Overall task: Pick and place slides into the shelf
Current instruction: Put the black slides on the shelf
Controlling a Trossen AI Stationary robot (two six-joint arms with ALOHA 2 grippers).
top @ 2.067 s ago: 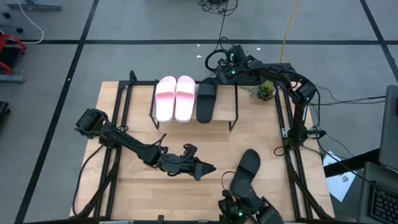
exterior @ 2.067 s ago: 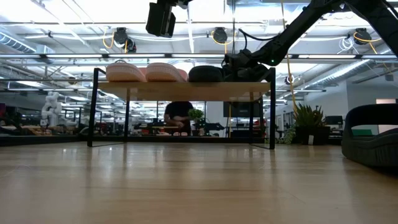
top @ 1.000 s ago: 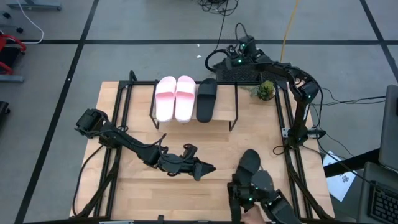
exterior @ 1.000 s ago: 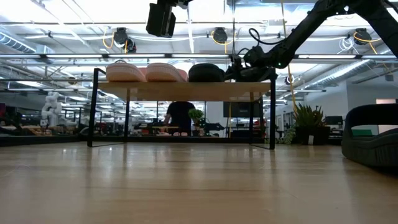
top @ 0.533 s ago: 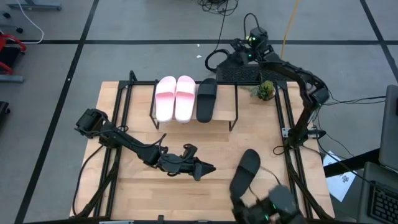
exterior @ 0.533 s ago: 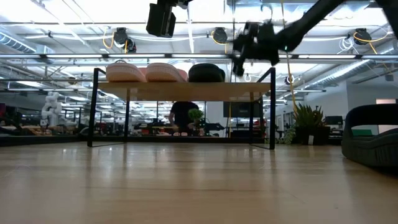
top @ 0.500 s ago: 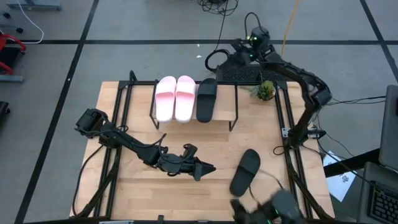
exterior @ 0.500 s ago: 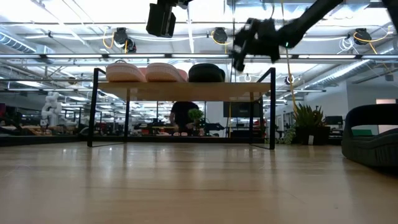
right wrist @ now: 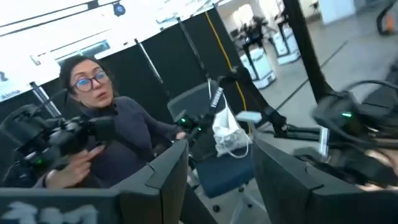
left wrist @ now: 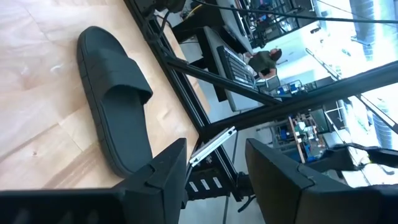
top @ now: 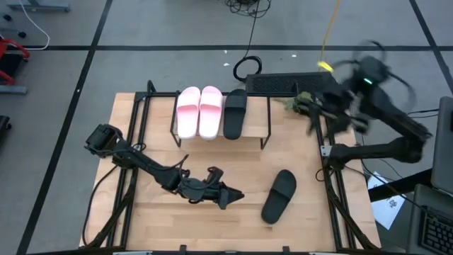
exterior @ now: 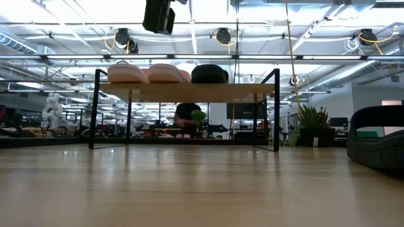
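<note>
The shelf (top: 221,117) stands at the table's far middle. On its top board rest two pale pink slides (top: 199,111) and one black slide (top: 234,113), soles down; the low view shows them there too (exterior: 165,73). A second black slide (top: 279,196) lies flat on the tabletop, near right, and shows in the left wrist view (left wrist: 118,102). My left gripper (top: 233,195) hovers just left of it, open and empty, pointing at it. My right gripper (top: 317,115), blurred, is high over the table's far right edge; its fingers (right wrist: 158,180) stand open with nothing between them.
A small green plant (top: 302,104) sits at the table's far right corner, with a dark keyboard (top: 279,83) behind the shelf. Black frame rails (top: 333,198) run along both table sides. A seated person (right wrist: 99,130) shows in the right wrist view.
My right gripper has drawn back from the far side of the shelf, risen fast, and swung toward the table's right edge, turning as it went. A dark device with green lights at the near edge has left the picture. The slides have stayed put.
</note>
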